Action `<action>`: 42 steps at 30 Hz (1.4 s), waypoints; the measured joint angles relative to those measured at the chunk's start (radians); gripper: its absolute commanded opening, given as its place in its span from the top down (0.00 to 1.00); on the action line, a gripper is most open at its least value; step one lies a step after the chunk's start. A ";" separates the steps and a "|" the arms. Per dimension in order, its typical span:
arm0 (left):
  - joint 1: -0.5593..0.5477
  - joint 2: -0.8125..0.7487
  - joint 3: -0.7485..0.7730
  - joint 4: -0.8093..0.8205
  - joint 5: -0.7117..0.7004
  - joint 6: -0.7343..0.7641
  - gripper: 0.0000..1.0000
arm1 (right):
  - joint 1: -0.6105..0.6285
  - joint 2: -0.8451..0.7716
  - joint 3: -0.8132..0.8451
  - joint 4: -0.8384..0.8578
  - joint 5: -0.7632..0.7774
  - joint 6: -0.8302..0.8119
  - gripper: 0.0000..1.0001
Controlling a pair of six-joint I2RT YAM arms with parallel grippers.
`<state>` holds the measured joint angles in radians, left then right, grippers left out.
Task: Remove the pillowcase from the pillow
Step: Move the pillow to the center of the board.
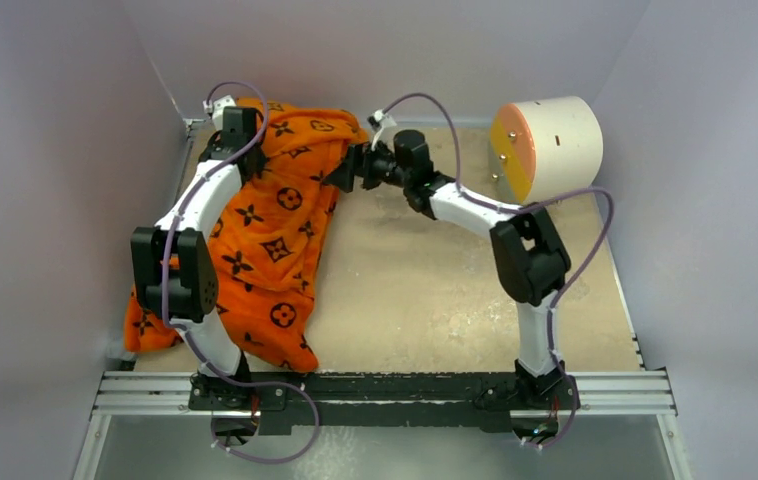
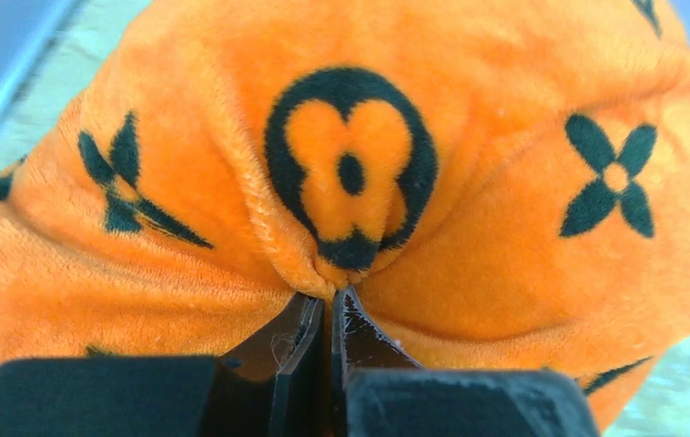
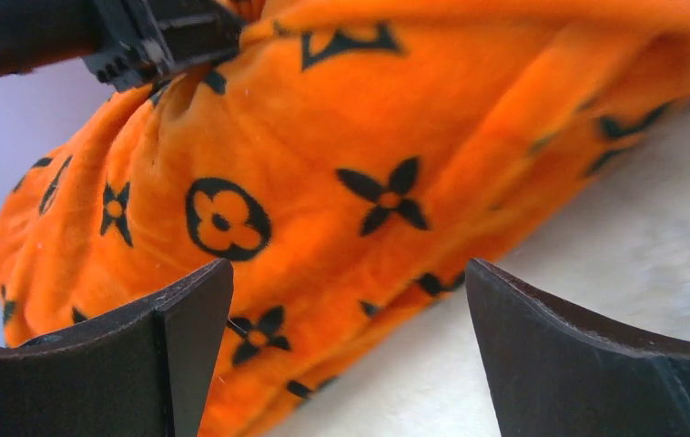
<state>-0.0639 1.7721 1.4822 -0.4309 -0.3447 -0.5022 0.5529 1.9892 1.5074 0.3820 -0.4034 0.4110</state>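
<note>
A plush, velvety orange pillowcase (image 1: 275, 230), printed with black flowers and circled blooms, lies bulging and creased along the left side of the pale, grainy bench (image 1: 435, 290). The left pincer (image 2: 330, 299) is clenched on a puckered fold at its far end. The right pincer (image 3: 349, 273) stands released, fingers wide, just beside the fabric's right edge. Bare bench stretches rightward to a white cylinder (image 1: 555, 145).

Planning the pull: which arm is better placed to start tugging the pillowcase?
Left. The left gripper is shut on a fold of the pillowcase; the right gripper is open, beside the fabric, holding nothing.
</note>
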 measured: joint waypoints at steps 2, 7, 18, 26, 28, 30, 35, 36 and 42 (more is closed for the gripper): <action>-0.020 0.000 -0.006 0.038 0.023 -0.056 1.00 | 0.026 0.066 -0.005 0.053 -0.013 0.113 0.01; -0.053 0.000 -0.016 0.123 0.108 -0.170 1.00 | 0.047 0.224 0.043 0.046 -0.010 0.270 0.01; -0.039 0.029 0.080 0.128 0.269 -0.072 0.22 | 0.056 0.293 0.146 -0.016 -0.042 0.365 1.00; -0.003 -0.095 0.101 0.062 0.700 0.351 0.17 | -0.059 0.174 0.036 -0.052 -0.176 0.298 1.00; 0.017 -0.149 0.066 0.089 0.877 0.393 0.16 | -0.122 0.161 0.053 -0.108 -0.225 0.239 0.91; 0.043 -0.191 0.000 0.196 1.035 0.364 0.15 | -0.195 0.166 0.103 -0.190 -0.263 0.177 0.74; 0.066 -0.133 -0.021 0.294 1.150 0.296 0.14 | -0.386 0.198 0.305 -0.370 -0.306 0.045 0.09; 0.049 -0.109 -0.012 0.266 1.119 0.308 0.14 | -0.416 0.196 0.333 -0.385 -0.294 0.022 0.03; -0.209 -0.113 -0.104 0.171 0.798 0.393 0.18 | -0.496 0.020 0.228 -0.391 -0.134 -0.058 0.01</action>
<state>-0.2729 1.6596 1.3781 -0.2596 0.4530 -0.1089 0.0574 2.0090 1.7355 -0.0090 -0.5369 0.3531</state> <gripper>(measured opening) 0.828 0.987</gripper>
